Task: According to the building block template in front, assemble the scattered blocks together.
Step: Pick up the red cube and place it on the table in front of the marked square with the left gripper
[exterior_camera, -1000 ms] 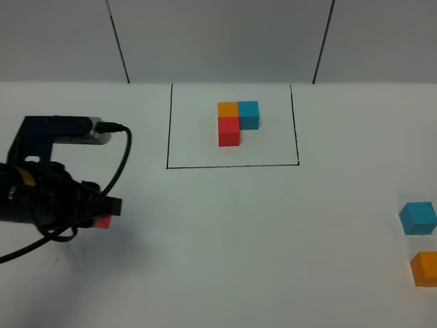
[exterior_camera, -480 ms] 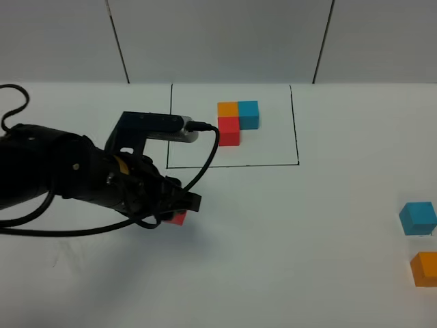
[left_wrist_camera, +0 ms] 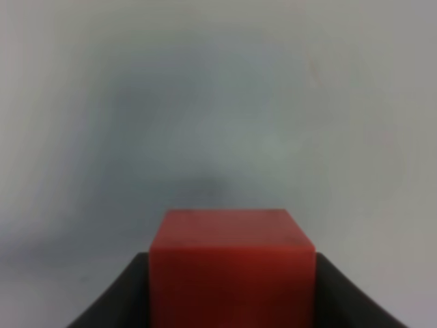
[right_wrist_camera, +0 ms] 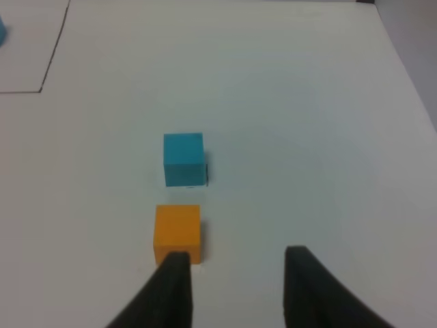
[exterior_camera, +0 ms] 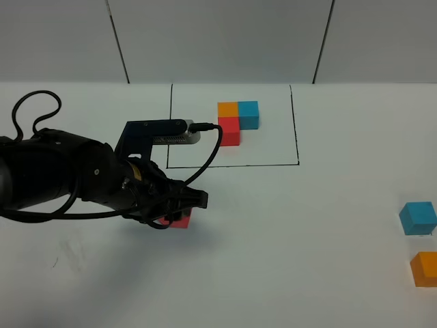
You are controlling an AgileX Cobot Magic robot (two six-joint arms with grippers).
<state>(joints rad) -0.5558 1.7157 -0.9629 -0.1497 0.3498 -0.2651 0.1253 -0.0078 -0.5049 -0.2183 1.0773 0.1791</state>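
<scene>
The building block template (exterior_camera: 237, 119) is an L of orange, blue and red cubes inside a black drawn rectangle (exterior_camera: 232, 165). My left gripper (exterior_camera: 181, 210) is shut on the red cube (exterior_camera: 181, 221), just below the rectangle's lower-left corner. The left wrist view shows the red cube (left_wrist_camera: 232, 263) held between the black fingers (left_wrist_camera: 113, 304). The blue cube (exterior_camera: 417, 218) and the orange cube (exterior_camera: 425, 268) lie at the far right edge. My right gripper (right_wrist_camera: 235, 287) is open and empty. Its fingers are high above the table, short of the orange cube (right_wrist_camera: 178, 232), with the blue cube (right_wrist_camera: 184, 158) beyond it.
The white table (exterior_camera: 293, 239) ends at a grey back wall (exterior_camera: 218, 37) behind the rectangle. A cable (exterior_camera: 205, 154) loops from the left arm across the rectangle's lower-left corner. The right arm is out of the high view.
My left arm has carried the red cube rightward from the table's far left to just below the rectangle's lower-left corner. The blue and orange cubes have not moved.
</scene>
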